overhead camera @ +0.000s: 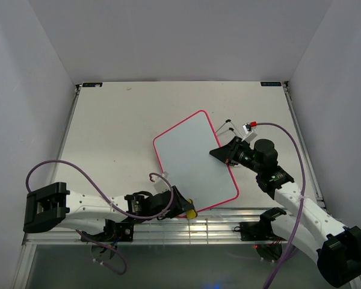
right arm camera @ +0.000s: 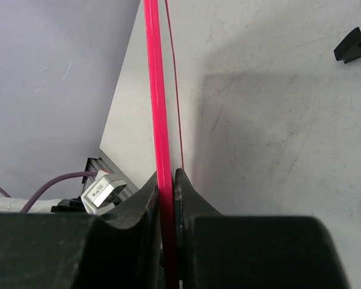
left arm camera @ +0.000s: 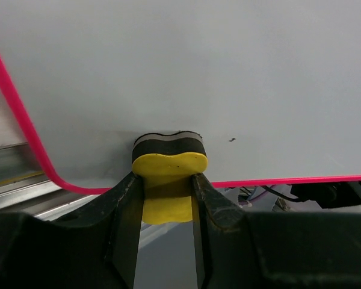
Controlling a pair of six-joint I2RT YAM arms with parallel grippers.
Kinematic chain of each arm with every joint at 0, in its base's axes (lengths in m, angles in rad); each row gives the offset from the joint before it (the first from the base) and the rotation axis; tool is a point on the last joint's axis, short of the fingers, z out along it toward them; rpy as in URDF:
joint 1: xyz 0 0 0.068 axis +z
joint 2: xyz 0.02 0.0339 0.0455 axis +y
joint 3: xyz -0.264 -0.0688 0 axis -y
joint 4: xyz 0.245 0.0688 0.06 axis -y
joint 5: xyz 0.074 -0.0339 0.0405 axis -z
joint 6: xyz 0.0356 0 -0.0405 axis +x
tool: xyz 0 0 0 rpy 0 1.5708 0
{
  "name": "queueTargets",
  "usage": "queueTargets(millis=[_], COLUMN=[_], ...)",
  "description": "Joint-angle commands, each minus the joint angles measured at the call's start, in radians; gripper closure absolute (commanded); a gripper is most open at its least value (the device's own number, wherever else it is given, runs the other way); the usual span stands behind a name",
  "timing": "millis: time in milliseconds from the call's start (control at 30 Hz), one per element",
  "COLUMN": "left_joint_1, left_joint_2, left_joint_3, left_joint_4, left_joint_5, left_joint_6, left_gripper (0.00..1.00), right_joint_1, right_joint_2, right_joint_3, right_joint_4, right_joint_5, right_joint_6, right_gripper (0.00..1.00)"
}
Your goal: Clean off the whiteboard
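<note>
The whiteboard (overhead camera: 192, 159), glossy white with a thin pink-red frame, lies tilted near the middle of the table. My right gripper (overhead camera: 224, 153) is shut on its right edge; in the right wrist view the pink frame (right arm camera: 158, 120) runs edge-on between the closed jaws of that gripper (right arm camera: 166, 180). My left gripper (overhead camera: 185, 208) is shut on a small yellow sponge (overhead camera: 192, 213) with a black underside at the board's near corner. In the left wrist view the sponge (left arm camera: 169, 164) is pressed against the board (left arm camera: 216, 78) just inside its frame, beside a tiny dark mark (left arm camera: 231, 140).
A small wire stand with black tips is on the table by the board's right edge. The table's metal front rail (overhead camera: 216, 226) runs just below the board. White walls enclose the table.
</note>
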Motion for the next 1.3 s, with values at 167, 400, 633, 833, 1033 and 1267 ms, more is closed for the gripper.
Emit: queueTargets(millis=[167, 400, 633, 833, 1033, 1267], left_joint_1=[0.072, 0.109, 0.155, 0.247, 0.337, 0.505], left_joint_2=[0.014, -0.051, -0.067, -0.083, 0.005, 0.084], left_joint_3=[-0.059, -0.022, 0.150, 0.256, 0.308, 0.325], left_joint_4=[-0.478, -0.552, -0.529, -0.360, -0.308, -0.177], left_joint_5=[-0.123, -0.175, -0.252, -0.174, -0.128, 0.015], left_joint_6=[-0.086, -0.097, 0.066, 0.316, 0.394, 0.482], left_gripper=[1.00, 1.00, 1.00, 1.00, 1.00, 1.00], right_joint_1=[0.020, 0.019, 0.020, 0.020, 0.020, 0.020], right_joint_2=[-0.036, -0.029, -0.019, -0.039, -0.045, -0.062], right_joint_3=[0.035, 0.044, 0.028, -0.001, 0.007, 0.001], right_joint_4=[0.212, 0.212, 0.218, 0.214, 0.223, 0.267], right_joint_5=[0.002, 0.001, -0.004, 0.002, -0.018, -0.056], right_joint_6=[0.148, 0.148, 0.142, 0.122, 0.122, 0.127], right_gripper=[0.92, 0.92, 0.92, 0.92, 0.92, 0.92])
